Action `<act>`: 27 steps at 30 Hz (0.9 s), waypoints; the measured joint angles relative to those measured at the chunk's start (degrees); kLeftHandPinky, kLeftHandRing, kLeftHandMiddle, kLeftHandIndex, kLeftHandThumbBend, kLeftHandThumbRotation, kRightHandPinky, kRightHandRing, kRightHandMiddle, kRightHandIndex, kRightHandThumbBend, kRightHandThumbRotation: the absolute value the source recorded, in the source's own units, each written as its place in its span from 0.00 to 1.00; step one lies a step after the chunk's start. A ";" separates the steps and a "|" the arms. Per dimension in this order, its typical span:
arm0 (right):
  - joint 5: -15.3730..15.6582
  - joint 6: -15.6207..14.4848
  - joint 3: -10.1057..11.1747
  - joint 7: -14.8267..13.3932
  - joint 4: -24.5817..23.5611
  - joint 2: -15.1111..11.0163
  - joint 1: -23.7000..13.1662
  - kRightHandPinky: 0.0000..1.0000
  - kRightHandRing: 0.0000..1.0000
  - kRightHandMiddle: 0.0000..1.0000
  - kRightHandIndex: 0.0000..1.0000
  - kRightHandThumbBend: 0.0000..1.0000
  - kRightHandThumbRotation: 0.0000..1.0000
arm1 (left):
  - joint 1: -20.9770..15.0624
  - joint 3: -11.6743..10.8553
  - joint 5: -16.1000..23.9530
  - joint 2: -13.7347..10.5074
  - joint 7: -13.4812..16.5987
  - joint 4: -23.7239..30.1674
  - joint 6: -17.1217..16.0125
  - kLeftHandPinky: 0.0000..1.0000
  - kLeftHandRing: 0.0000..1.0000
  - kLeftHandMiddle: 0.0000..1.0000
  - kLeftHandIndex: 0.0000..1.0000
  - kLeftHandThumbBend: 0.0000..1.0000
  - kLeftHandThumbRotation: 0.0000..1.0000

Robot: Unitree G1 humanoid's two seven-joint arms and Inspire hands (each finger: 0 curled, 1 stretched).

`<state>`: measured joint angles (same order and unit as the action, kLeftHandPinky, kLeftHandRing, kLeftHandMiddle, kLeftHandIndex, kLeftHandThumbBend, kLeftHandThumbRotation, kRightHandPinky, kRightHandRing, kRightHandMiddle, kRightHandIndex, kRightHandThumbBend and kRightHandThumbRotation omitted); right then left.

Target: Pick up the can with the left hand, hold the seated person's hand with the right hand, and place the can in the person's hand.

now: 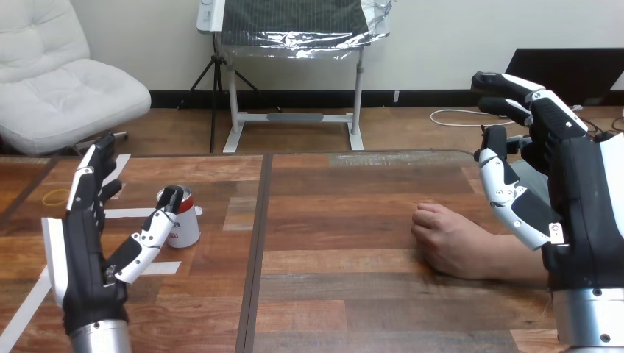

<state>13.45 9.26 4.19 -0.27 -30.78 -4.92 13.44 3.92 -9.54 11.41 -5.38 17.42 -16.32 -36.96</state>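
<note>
Can (pixel 190 222) stands upright, long axis vertical, red-and-white label unreadable, by the spread, empty left hand (pixel 87 254); right hand (pixel 570 173) likewise spread, apart from the person's hand (pixel 447 239).

Left hand (pixel 81 257) hovers, fingers (pixel 92 176) straight, beside the can (pixel 190 224) (standing upright).

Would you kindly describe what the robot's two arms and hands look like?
The left forearm and right forearm are silver metal cylinders. The left hand and right hand are black with white shell plates. Their jointed fingers and thumbs alternate black and white segments.
</note>
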 measured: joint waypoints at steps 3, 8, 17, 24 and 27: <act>0.00 -0.02 0.03 0.02 0.00 0.00 0.04 0.49 0.77 0.83 0.74 0.08 0.00 | 0.00 0.10 -0.01 0.14 0.00 0.00 0.00 0.80 0.87 0.88 0.86 0.67 0.30; -0.01 -0.21 0.09 0.09 -0.01 0.00 0.05 0.49 0.77 0.83 0.74 0.08 0.00 | 0.00 0.28 -0.02 0.46 -0.02 0.00 0.00 0.80 0.87 0.89 0.86 0.66 0.30; 0.05 -0.37 0.17 0.30 -0.02 -0.01 0.06 0.49 0.77 0.82 0.73 0.08 0.00 | 0.00 0.44 -0.23 1.07 -0.27 0.00 0.00 0.81 0.88 0.89 0.86 0.65 0.29; -0.06 -0.38 0.22 0.73 -0.02 -0.03 0.06 0.49 0.77 0.82 0.73 0.08 0.00 | 0.00 0.48 -0.75 1.27 -0.72 0.00 0.00 0.81 0.88 0.89 0.86 0.65 0.29; -0.15 -0.39 0.25 0.99 -0.01 -0.03 0.06 0.49 0.77 0.82 0.73 0.08 0.00 | 0.00 0.46 -0.82 1.28 -0.77 0.00 0.00 0.81 0.88 0.89 0.86 0.66 0.29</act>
<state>13.30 8.88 4.44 0.71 -30.79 -4.95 13.50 3.92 -9.07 10.59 -4.10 16.65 -16.32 -36.96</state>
